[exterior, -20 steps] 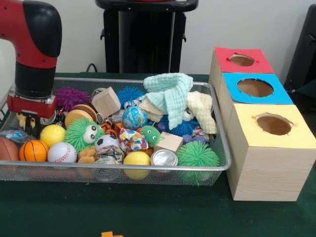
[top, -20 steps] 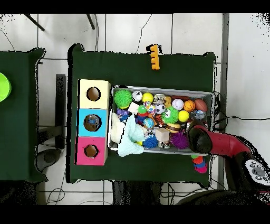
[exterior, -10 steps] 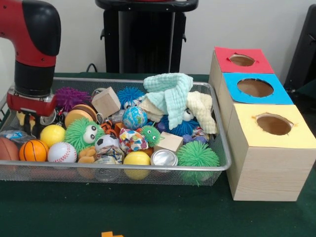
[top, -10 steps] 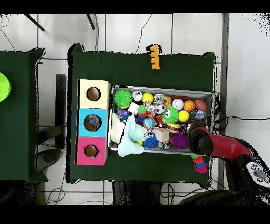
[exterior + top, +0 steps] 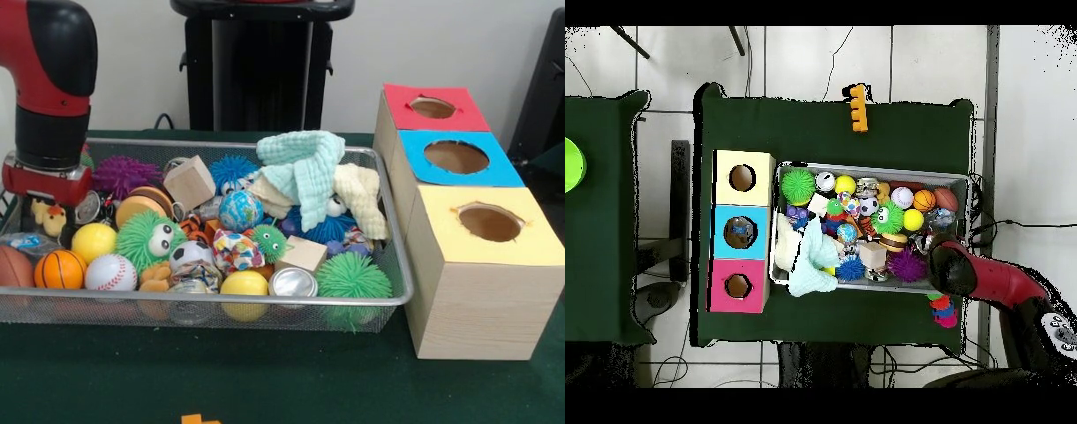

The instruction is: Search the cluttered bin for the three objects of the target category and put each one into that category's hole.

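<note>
The red arm (image 5: 46,97) hangs over the wire bin's (image 5: 265,309) left end, above a small yellow toy (image 5: 93,240); three wooden boxes (image 5: 463,230) stand just beside it.

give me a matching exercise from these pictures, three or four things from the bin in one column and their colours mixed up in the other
Things
1. towel
2. basketball
3. spiky ball by the can
4. box nearest the camera

Colours
A. orange
B. yellow top
C. mint green
D. bright green

Pairs: 1-C, 2-A, 3-D, 4-B
</note>
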`<act>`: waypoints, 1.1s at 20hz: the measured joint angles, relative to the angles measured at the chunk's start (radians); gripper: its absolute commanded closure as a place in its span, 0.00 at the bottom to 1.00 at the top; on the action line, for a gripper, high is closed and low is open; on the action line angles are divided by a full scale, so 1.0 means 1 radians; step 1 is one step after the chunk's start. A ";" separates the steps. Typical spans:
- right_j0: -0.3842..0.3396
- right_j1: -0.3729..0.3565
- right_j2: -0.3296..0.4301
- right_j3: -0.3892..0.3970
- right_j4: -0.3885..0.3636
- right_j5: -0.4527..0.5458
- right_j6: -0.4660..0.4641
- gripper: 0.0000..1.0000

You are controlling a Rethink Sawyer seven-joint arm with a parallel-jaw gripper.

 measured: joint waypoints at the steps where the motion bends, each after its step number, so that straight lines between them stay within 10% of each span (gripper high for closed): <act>1: -0.004 0.000 0.005 0.000 0.000 0.004 0.000 0.00; 13: -0.069 -0.012 0.085 0.001 0.001 0.103 0.000 0.00; 22: -0.088 -0.112 0.140 0.041 0.022 0.362 0.000 0.00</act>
